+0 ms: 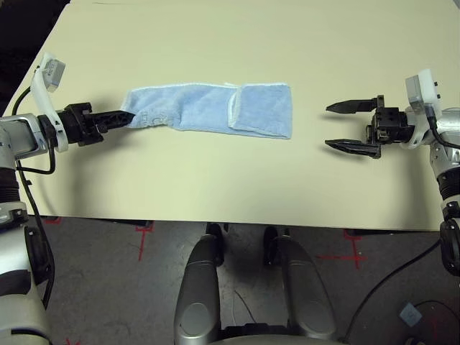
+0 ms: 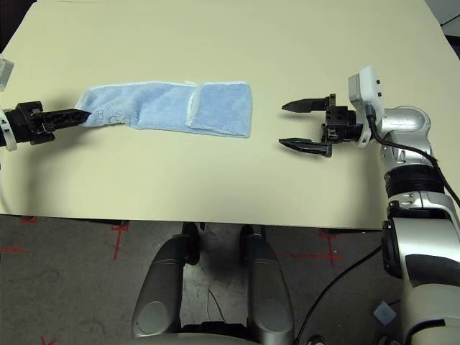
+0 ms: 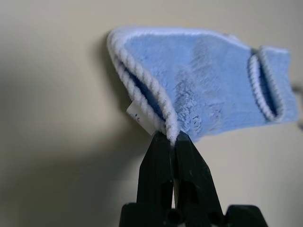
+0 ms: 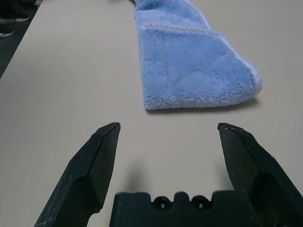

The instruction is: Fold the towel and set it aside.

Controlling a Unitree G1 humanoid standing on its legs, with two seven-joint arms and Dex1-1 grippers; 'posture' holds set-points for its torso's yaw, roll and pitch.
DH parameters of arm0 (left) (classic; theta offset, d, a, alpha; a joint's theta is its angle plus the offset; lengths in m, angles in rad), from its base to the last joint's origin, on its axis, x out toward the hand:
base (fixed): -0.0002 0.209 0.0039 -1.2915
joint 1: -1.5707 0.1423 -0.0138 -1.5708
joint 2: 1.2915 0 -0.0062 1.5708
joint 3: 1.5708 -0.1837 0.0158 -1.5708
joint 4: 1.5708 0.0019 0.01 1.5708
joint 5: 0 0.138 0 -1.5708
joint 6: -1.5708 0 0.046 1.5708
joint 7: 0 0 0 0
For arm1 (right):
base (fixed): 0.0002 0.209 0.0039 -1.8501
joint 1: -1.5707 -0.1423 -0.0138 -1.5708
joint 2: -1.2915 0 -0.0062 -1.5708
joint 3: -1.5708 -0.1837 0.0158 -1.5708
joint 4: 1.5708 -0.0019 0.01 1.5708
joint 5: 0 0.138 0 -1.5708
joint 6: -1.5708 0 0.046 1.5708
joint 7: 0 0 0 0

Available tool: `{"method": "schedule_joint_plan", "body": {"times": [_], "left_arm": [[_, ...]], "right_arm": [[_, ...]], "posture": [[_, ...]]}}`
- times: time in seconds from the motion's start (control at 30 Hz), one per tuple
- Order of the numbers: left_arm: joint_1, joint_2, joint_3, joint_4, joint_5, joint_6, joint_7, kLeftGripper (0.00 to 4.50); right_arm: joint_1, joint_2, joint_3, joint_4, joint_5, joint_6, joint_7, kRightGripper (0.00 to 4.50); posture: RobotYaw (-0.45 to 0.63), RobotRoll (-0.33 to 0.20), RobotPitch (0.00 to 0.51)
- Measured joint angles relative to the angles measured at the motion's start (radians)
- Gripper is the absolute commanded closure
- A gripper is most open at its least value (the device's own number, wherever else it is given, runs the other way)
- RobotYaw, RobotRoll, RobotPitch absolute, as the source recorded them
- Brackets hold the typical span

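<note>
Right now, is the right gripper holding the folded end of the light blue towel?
No, the right gripper stands open, with bare tabletop between it and the towel's folded end.

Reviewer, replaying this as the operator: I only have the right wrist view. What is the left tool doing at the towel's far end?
Observer: The left tool is shut on a corner of the towel.
Operator: Is anything poking out beside that grip?
Observer: Yes, a white tag, next to the pinched rope-like edging.
Operator: And any marking on the cloth near there?
Observer: Dark stitched lettering, close to the left tool's tips.
</note>
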Motion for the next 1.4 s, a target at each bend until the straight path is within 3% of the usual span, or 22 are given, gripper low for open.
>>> {"method": "schedule_joint_plan", "body": {"times": [0.27,0.53,0.97,1.4], "left_arm": [[-0.172,-0.047,-0.066,-0.039,-0.005,-0.073,-0.037,4.46],[-0.288,-0.156,-0.177,-0.086,-0.013,-0.109,-0.11,4.46],[-0.37,-0.377,-0.252,-0.11,-0.038,-0.13,-0.128,4.46],[-0.408,-0.465,-0.357,0.049,0.061,-0.276,-0.199,4.46]], "right_arm": [[-0.007,0.003,-0.004,0.031,-0.011,-0.01,0.0,0.0],[-0.009,0.004,-0.009,0.035,-0.013,-0.018,-0.001,0.0],[-0.01,0.007,-0.013,0.058,-0.032,-0.026,-0.022,0.0],[-0.017,0.017,-0.014,0.068,-0.04,-0.037,-0.032,0.0]], "posture": [[-0.01,0.0,0.314],[-0.01,0.0,0.314],[-0.01,0.0,0.312],[-0.01,0.0,0.312]]}}
